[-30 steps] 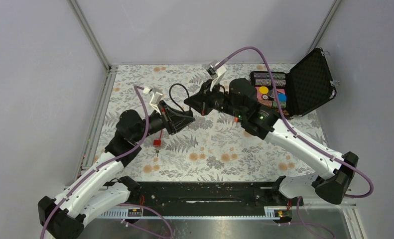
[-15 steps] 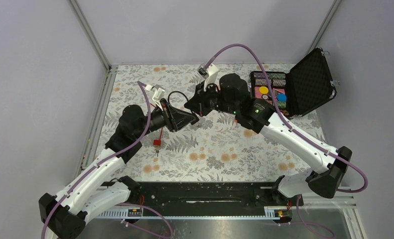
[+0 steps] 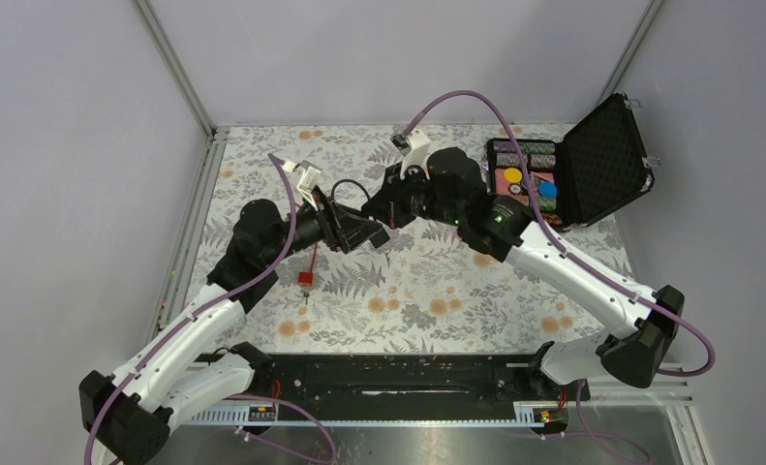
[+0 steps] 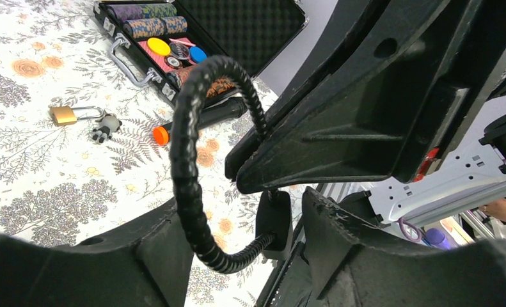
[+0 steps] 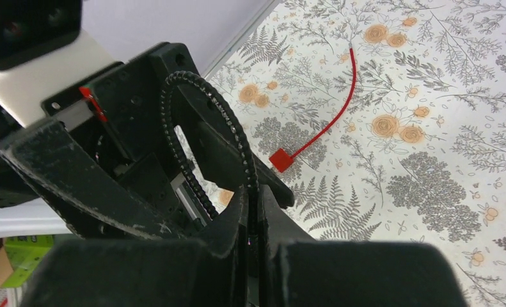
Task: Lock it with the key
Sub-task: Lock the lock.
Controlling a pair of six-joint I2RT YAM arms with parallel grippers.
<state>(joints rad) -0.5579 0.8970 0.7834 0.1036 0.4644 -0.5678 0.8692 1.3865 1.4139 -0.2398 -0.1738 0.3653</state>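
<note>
Landmark: the open black case, chips in its tray.

Small toy figure: we find it flat on the flowered cloth, off the handle side of the case and just beside a brass padlock. An orange-capped marker lies closer to the case.

Black cable loop: held in the air, well apart from the case, on its left-arm side.

Right gripper: fingers pinched nearly together on the loop.

Left gripper: fingers parted, with the loop's small block between them. We cannot tell whether they grip it.

Red wire: on the cloth, farther from the case than the loop.
</note>
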